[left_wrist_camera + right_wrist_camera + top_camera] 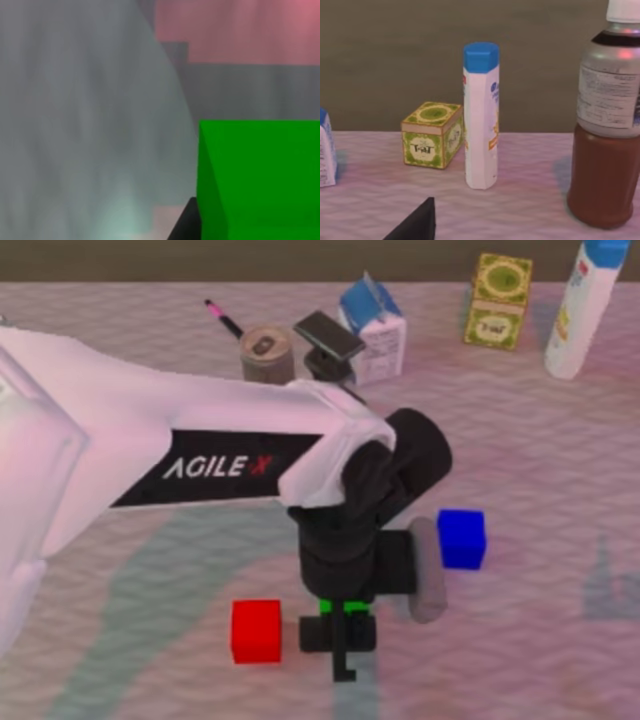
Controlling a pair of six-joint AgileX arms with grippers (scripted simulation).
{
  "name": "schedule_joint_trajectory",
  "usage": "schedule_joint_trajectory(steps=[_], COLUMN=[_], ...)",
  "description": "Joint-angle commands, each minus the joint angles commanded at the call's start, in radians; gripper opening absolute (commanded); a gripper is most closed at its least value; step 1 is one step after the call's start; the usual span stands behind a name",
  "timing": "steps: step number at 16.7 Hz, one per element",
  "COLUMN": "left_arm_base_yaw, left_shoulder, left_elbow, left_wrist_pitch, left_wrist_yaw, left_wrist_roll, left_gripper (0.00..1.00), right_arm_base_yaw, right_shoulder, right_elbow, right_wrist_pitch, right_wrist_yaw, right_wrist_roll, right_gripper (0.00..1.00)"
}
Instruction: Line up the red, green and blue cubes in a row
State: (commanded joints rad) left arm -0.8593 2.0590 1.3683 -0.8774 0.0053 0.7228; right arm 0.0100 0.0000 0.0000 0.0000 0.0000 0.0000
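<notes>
The left pincer (341, 625) is down at the front of the bench (540, 660), reaching in from the left, and only slivers of the green cube (344, 606) peek out from under its dark wrist; in the left wrist view that cube (260, 180) fills the near corner with a dark finger (185, 222) touching its edge, so I'd judge the pincer is closed narrow on the green cube, though the far finger is hidden. The red cube (256, 631) sits just beside it on the left, and the blue cube (461, 538) lies to the right and farther back, so the green one is between them but the three aren't in a straight line yet. To do this step well, I'd say the green cube should be set flat, with a small gap from the red, and the fingers opened without nudging either neighbour; the blue will need bringing forward afterwards. Along the back stand a drink can (267, 353), a milk carton (373, 328), a tea box (499, 300) and a white bottle with a blue cap (588, 302), all closed, contents unseen. The right arm is out of the top view; its wrist camera shows a bottle of brown liquid (607, 135) about two-thirds full.
</notes>
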Motion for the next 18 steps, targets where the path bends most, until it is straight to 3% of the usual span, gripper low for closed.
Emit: schedule_joint_trajectory(steps=[6, 18], left_arm_base_yaw=[0.000, 0.005], left_shoulder=[0.000, -0.013], left_elbow=[0.000, 0.036], left_wrist_pitch=[0.000, -0.041], left_wrist_yaw=[0.000, -0.002], left_wrist_roll=[0.000, -0.001], left_gripper=[0.98, 1.00], right_arm_base_yaw=[0.000, 0.000], right_shoulder=[0.000, 0.000], right_elbow=[0.000, 0.000], right_wrist_pitch=[0.000, 0.000], right_wrist_yaw=[0.000, 0.000], right_wrist_roll=[0.000, 0.000], right_gripper=[1.00, 1.00])
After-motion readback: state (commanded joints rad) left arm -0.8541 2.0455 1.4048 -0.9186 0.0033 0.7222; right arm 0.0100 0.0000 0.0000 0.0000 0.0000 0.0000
